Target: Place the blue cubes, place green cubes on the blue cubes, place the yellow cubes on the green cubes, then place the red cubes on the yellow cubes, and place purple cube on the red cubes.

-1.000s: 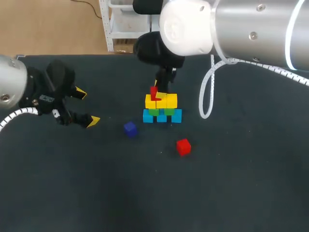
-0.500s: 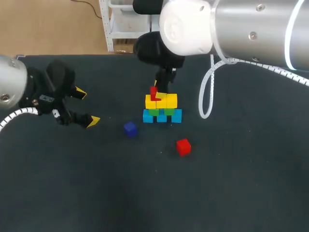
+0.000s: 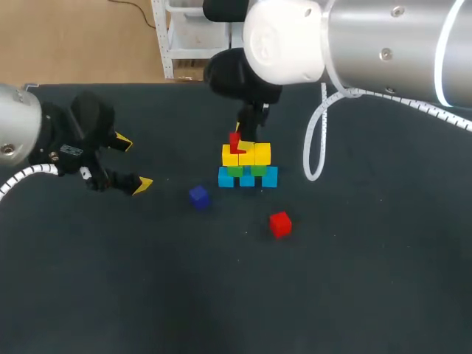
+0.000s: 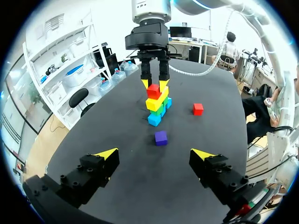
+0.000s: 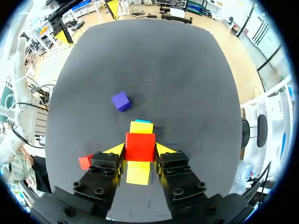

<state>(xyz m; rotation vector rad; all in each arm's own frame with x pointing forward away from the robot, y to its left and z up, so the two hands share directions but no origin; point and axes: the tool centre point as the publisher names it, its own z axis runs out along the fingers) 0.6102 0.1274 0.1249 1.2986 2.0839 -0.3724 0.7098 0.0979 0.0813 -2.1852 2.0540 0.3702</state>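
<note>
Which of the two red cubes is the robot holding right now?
The red cube on the stack, resting on the yellow cubes between the right gripper fingers. The other red cube lies alone on the table, untouched.

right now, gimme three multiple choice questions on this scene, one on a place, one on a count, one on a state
1. The purple cube lies:
A) on the table, apart from the stack
B) on top of the stack
C) in a gripper

2. How many red cubes show?
A) one
B) two
C) three

3. The left gripper is:
A) shut on the purple cube
B) shut on a red cube
C) open and empty

Answers:
1. A, since it rests on bare table beside the stack.
2. B, since the held red cube sits between the right gripper's fingers and the loose red cube lies on the table.
3. C, since its fingers stand wide with nothing between them.
</note>
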